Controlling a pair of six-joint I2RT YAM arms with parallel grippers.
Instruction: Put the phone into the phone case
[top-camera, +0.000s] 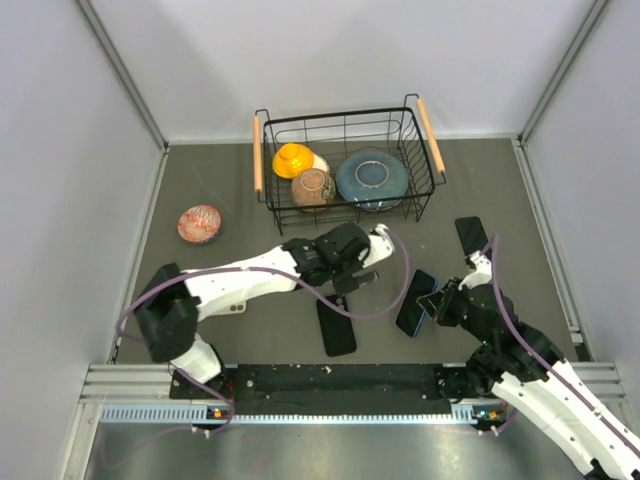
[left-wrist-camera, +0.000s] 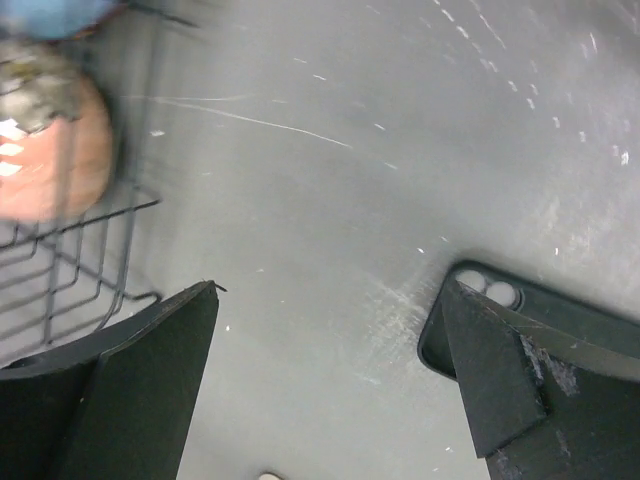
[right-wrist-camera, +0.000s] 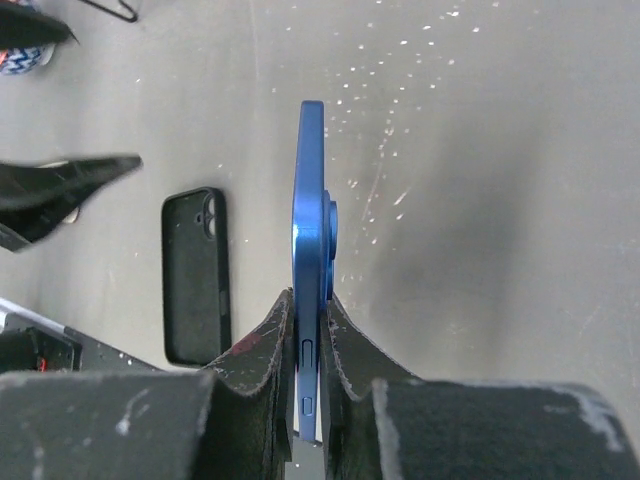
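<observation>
My right gripper is clamped on the phone. The phone is blue and held on edge, so it stands straight out from between the fingers with its camera bump toward the right-hand one. To the left of this gripper, well apart from it, the case lies flat on the table, its camera cutout at the end farthest from me. I cannot tell whether the phone's far end touches the table.

My left gripper has its jaws wide apart with nothing between them, only bare table below. The cutout corner of the case sits just beside the right-hand finger and is partly hidden by it. Off to this gripper's left is the wire basket with a brownish bowl inside.

From above, the left gripper is at the case's far end, between it and the basket. The right gripper holds the phone near the case's right side.
</observation>
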